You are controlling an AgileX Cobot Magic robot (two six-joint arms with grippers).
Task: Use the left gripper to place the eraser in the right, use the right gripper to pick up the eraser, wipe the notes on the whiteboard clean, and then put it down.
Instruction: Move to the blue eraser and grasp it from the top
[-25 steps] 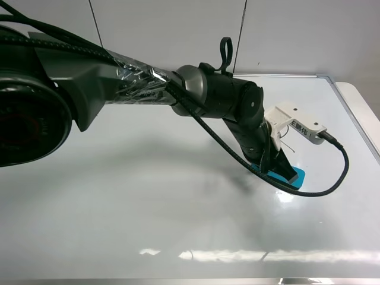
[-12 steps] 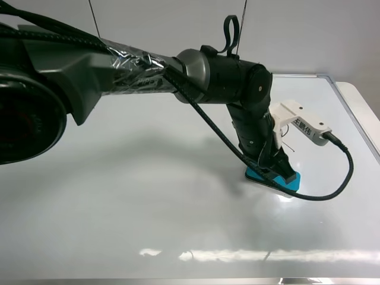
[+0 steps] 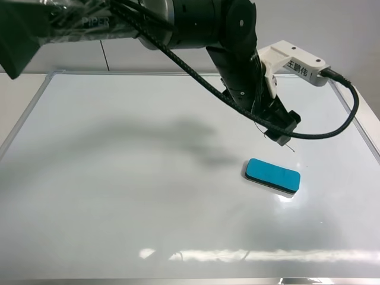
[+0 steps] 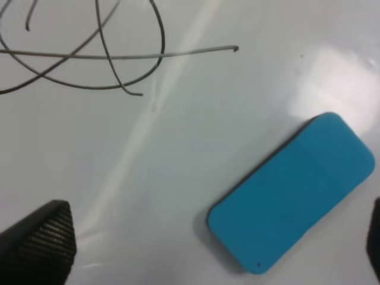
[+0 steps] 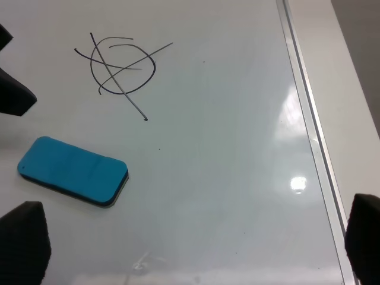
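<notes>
The eraser (image 3: 271, 176), a rounded teal slab on thin dark felt, lies flat on the glossy whiteboard (image 3: 119, 178), right of centre, long axis tilting down toward the right edge. My left end effector (image 3: 284, 129), clamped on it a second ago, now hangs above, spread wide; the right end effector (image 5: 193, 240) gapes too.

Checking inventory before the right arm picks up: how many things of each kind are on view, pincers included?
Eraser: 1
Whiteboard: 1
Marker scribble: 1
Pincers: 2, left pincer and right pincer
Total: 5
</notes>
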